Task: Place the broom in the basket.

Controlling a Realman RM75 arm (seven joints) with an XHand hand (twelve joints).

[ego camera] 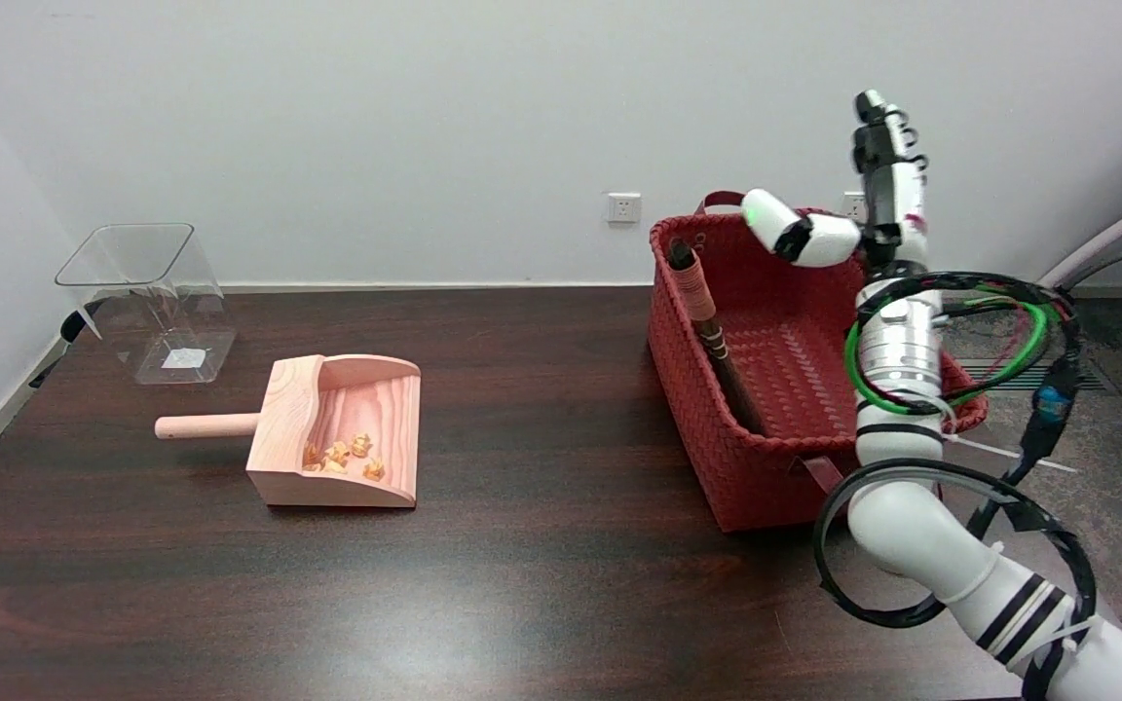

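The broom [712, 331] lies inside the red woven basket [707, 428], leaning along its left wall with the orange-wrapped handle end near the far rim. My right hand [868, 209] is raised above the basket's far right corner, fingers pointing up and thumb spread toward the left, holding nothing. It is clear of the broom and well apart from it.
A wooden dustpan [342, 433] with several small orange scraps in it sits at centre left, handle pointing left. A clear plastic bin [157, 302] stands at the far left. The basket sits at the table's right edge, with my arm and its cables beside it.
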